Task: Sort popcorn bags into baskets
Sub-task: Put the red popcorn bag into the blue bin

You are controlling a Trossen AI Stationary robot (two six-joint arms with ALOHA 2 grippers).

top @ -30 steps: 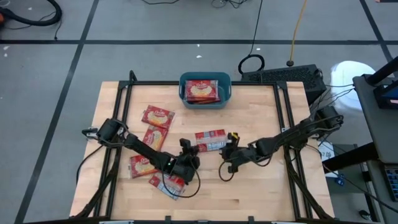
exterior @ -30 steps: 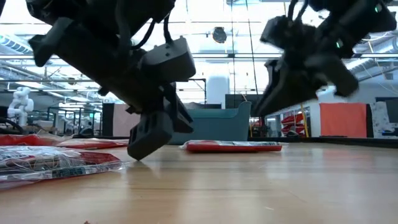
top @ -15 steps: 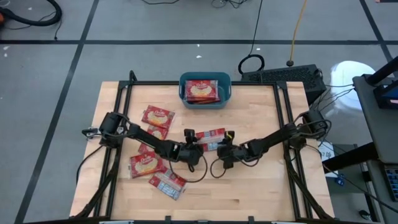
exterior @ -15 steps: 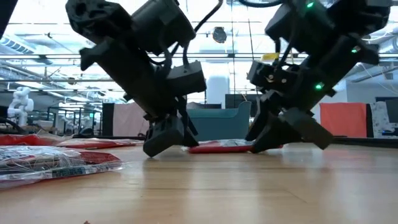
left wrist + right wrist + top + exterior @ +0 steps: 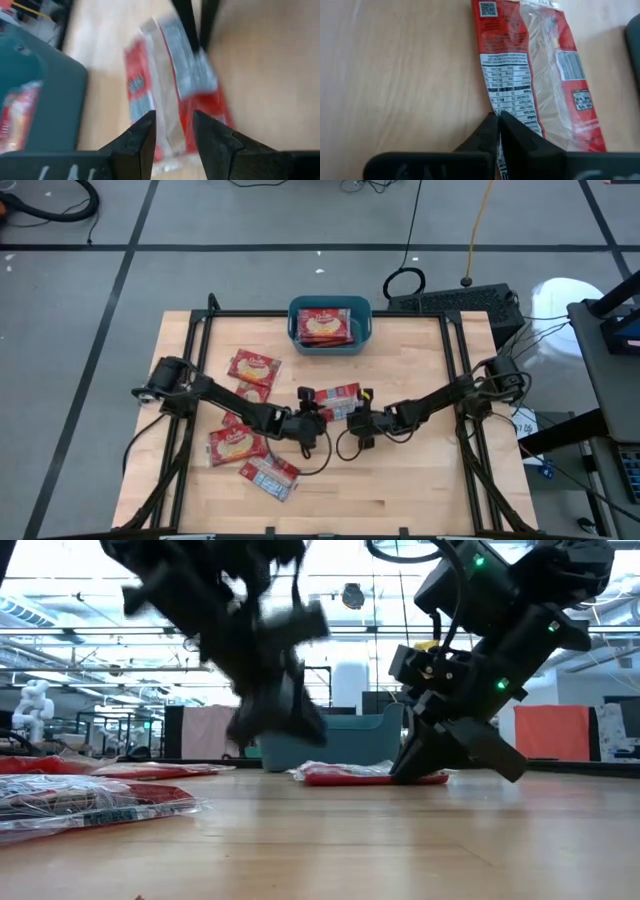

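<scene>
Popcorn bags sit in the basket; five wait outside it. Right gripper pinches the nearest bag, left gripper half-open, empty beside it

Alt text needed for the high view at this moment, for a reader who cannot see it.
Seen from above, the left gripper and the shut right gripper meet at opposite ends of one popcorn bag lying back-up at the centre of the wooden table. Behind it a teal basket holds a stack of bags; four more bags lie by the left arm.
</scene>
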